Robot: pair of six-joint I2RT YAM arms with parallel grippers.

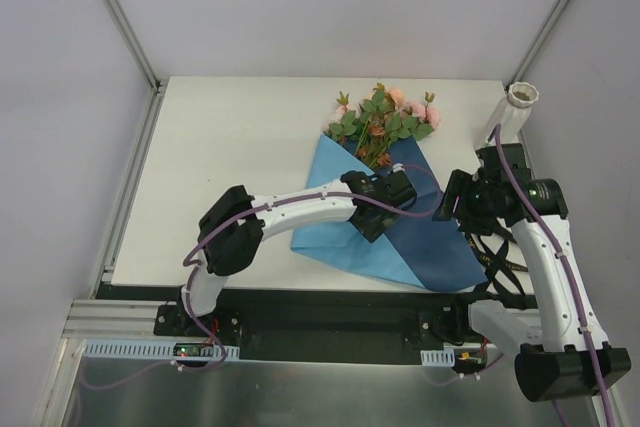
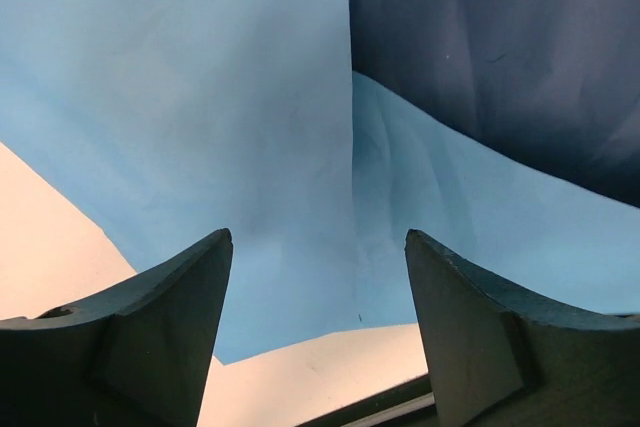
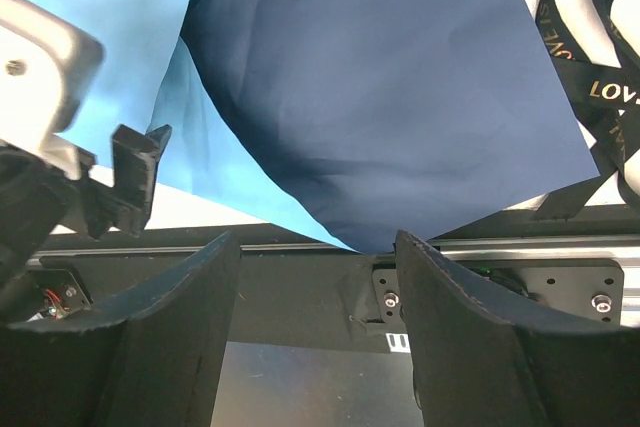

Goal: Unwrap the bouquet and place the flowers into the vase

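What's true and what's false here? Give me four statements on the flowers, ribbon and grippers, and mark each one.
1. The flowers sit in the vase. False: they lie on the opened blue paper, and the vase is apart at the far right corner.
2. The left gripper is open above the blue paper. True.
3. The black ribbon is tied round the paper. False: it lies loose beside the paper's right edge.
4. The right gripper is open, holding nothing. True.
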